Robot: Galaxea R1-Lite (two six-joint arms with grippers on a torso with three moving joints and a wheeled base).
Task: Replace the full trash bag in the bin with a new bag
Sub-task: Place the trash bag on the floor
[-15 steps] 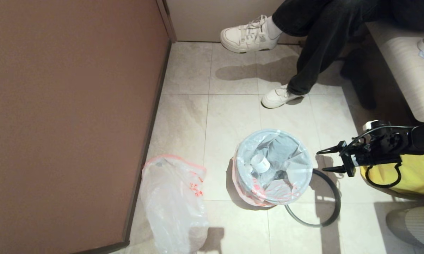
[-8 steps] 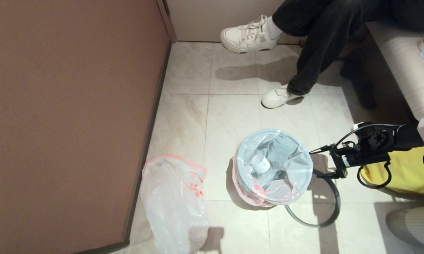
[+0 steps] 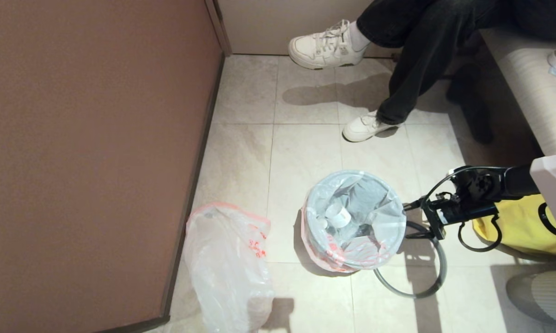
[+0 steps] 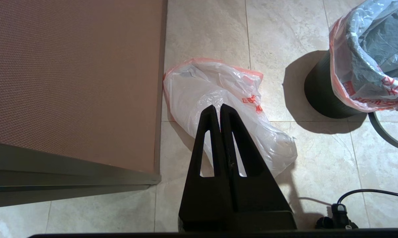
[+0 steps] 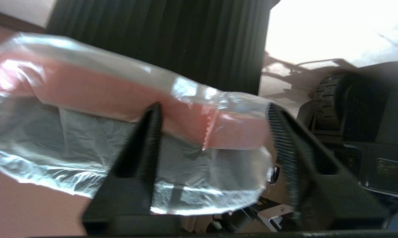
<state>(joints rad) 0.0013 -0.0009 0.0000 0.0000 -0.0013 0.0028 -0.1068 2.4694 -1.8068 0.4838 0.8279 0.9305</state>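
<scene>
Seated person's sneakers [image 3: 329,42] — yellow bag [image 3: 518,226].

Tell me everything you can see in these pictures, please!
full trash bag: one, see-through whitish with pink-red edge, lining the bin, white cup inside.
bin: one, dark, on the floor tiles, middle.
new bag: one, see-through whitish with red print, lying on the floor by the brown wall.
hoop: one, grey, on the floor beside the bin.
brown wall: one, at the left.
yellow bag: one, on the floor at the right.
person's shoes: two, white, with dark trousers, at the top.
right pincer: one, black, open, at the full bag's edge.
left pincer: one, black, shut, hanging above the new bag.
</scene>
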